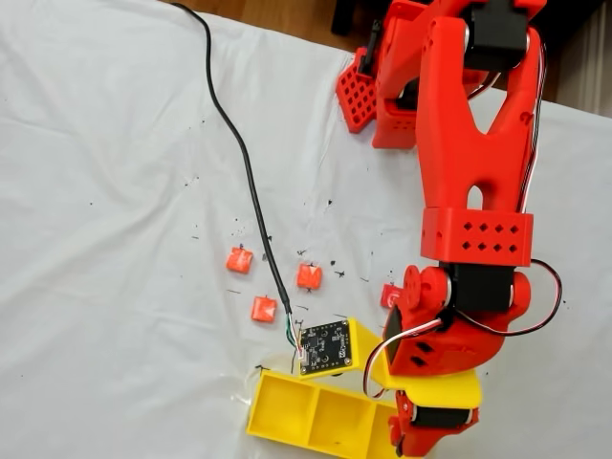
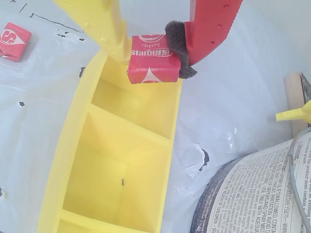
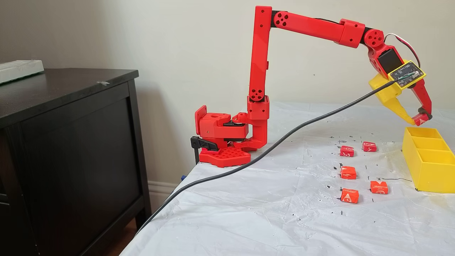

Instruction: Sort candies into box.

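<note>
A deep red candy [image 2: 150, 68] marked "cherry Starburst" is pinched in my gripper [image 2: 153, 60], between the yellow finger [image 2: 109, 29] and the padded red finger [image 2: 209, 29]. It hangs just above one end compartment of the yellow box [image 2: 77, 145], whose visible compartments hold nothing. In a fixed view the gripper [image 3: 419, 120] holds it over the far end of the box [image 3: 426, 174]. Several candies lie on the white sheet left of the box, among them two reds [image 3: 347, 151] [image 3: 369, 146] and an orange one [image 3: 348, 172]. From above, candies [image 1: 238, 260] [image 1: 308, 276] [image 1: 264, 309] lie beyond the box [image 1: 316, 416].
A black cable [image 3: 284, 138] runs from the wrist camera across the sheet and off the table's left edge. The arm's base [image 3: 224, 142] is clamped at the table's left edge, beside a dark cabinet [image 3: 71, 142]. A printed container [image 2: 262, 194] stands close to the box.
</note>
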Action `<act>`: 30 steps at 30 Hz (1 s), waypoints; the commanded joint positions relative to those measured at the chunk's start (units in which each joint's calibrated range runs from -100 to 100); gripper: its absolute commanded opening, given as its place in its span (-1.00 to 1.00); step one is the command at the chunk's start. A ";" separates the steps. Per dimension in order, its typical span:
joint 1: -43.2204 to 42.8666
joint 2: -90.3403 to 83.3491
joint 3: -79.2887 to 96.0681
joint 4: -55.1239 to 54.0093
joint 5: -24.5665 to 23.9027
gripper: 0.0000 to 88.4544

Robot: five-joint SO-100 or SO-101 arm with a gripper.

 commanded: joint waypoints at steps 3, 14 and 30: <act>-0.86 -2.50 -6.49 -1.01 0.39 -0.74; -1.04 -3.94 -5.22 -0.60 0.63 -0.08; -1.95 -9.63 -10.13 19.29 -2.20 -0.99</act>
